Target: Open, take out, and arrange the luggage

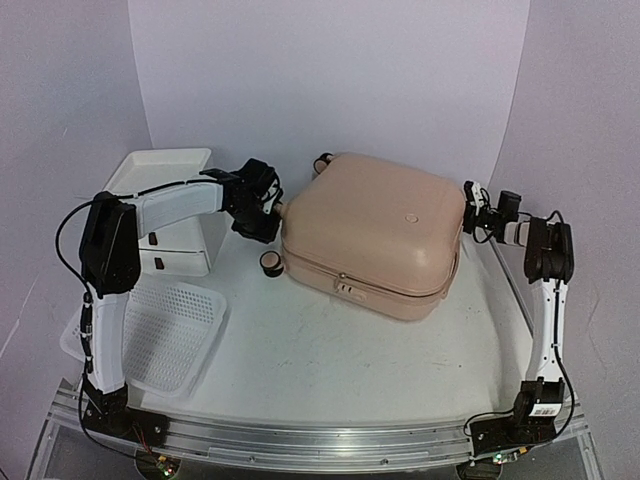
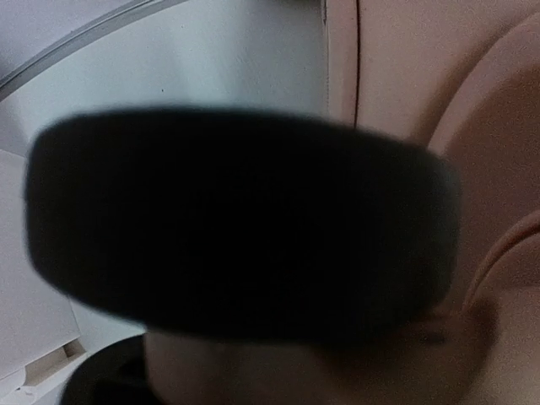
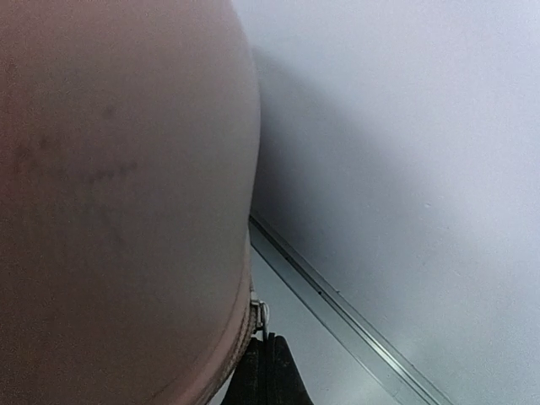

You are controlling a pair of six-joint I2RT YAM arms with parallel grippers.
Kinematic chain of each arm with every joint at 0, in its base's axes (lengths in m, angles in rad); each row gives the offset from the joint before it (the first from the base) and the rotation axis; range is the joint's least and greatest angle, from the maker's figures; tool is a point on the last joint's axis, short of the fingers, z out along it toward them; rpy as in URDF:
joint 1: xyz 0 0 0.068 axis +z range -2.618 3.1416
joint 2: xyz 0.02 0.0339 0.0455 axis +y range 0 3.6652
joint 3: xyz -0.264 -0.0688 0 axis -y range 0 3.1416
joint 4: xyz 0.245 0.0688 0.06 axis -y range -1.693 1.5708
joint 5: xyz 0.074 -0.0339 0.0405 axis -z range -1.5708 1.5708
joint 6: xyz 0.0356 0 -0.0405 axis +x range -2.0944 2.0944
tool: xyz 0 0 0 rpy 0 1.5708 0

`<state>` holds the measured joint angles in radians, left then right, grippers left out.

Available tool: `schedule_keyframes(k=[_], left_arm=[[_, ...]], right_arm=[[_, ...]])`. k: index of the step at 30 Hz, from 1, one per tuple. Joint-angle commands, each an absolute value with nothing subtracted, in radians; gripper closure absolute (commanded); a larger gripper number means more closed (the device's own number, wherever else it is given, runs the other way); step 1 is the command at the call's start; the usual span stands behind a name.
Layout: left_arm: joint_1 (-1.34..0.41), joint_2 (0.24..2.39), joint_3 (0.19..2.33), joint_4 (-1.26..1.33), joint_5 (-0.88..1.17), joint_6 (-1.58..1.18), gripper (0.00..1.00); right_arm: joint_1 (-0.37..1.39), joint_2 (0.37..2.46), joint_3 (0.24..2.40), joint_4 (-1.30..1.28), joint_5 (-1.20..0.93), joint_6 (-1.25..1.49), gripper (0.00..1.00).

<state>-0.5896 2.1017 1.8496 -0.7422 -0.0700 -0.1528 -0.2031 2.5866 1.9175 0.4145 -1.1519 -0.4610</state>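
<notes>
Now, the right gripper (image 3: 266,377) first: its jaws are pressed together, the dark tips meeting just under the zipper (image 3: 243,342) on the right-hand edge of the luggage (image 1: 375,225). A small metal bit sits right above those tips, and I can't tell whether it's pinched. Across to the left gripper (image 1: 265,225), tucked against the luggage's left side, just above a wheel (image 1: 270,262). Its wrist view is swamped by one big dark blur with pink shell behind it, so whether the jaws stand wide or narrow, I can't tell. Out from there, the luggage lies flat and zipped shut between the two arms, toward the far middle of the table (image 1: 330,370), with its pink shell facing up and its wheels pointing left. Drawers (image 1: 165,215) stand just left of it, behind the left arm. A basket (image 1: 175,330) lies at the near left, well apart from the luggage.
</notes>
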Motion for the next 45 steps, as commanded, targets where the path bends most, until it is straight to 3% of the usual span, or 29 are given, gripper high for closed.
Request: schedule_keyframes(k=[1,4,7,9,10,15,20,25,28,30,35,40,45], left_arm=[[-0.586,2.076,1.916,-0.753,-0.119,-0.109,0.75],[-0.586,2.043,1.906,-0.751,-0.129,-0.121,0.69],[-0.586,1.998,1.876,-0.734,-0.094,-0.126,0.61],[-0.586,1.962,1.855,-0.719,-0.058,-0.136,0.54],[-0.586,1.945,1.845,-0.711,-0.034,-0.140,0.50],[-0.586,1.830,1.776,-0.679,0.074,-0.158,0.31],[-0.586,1.714,1.692,-0.657,0.158,-0.188,0.23],[-0.587,1.579,1.592,-0.619,0.272,-0.217,0.17],[-0.601,1.482,1.449,-0.502,0.374,-0.266,0.04],[-0.636,1.413,1.332,-0.398,0.383,-0.292,0.01],[-0.813,1.314,1.129,-0.200,0.248,-0.285,0.06],[-0.916,1.372,1.083,-0.121,0.183,-0.256,0.21],[-0.952,1.452,1.064,-0.031,0.129,-0.272,0.30]], right_arm=[[-0.195,2.520,1.860,0.607,-0.988,-0.350,0.93],[-0.219,2.405,1.729,0.588,-0.709,-0.218,0.44],[-0.247,2.257,1.621,0.381,-0.588,-0.200,0.32],[-0.250,2.159,1.577,0.199,-0.505,-0.220,0.04],[-0.250,2.119,1.572,0.087,-0.472,-0.235,0.02],[-0.248,1.959,1.605,-0.447,-0.252,-0.103,0.02],[-0.248,1.847,1.604,-0.837,-0.235,0.332,0.02],[-0.231,1.760,1.418,-0.877,-0.592,0.531,0.02],[-0.194,1.708,1.330,-0.844,-0.610,0.502,0.02],[-0.161,1.670,1.286,-0.836,-0.540,0.495,0.02],[-0.099,1.665,1.252,-0.838,-0.471,0.507,0.04],[-0.059,1.737,1.269,-0.833,-0.416,0.530,0.24],[-0.035,1.820,1.285,-0.824,-0.384,0.535,0.30]])
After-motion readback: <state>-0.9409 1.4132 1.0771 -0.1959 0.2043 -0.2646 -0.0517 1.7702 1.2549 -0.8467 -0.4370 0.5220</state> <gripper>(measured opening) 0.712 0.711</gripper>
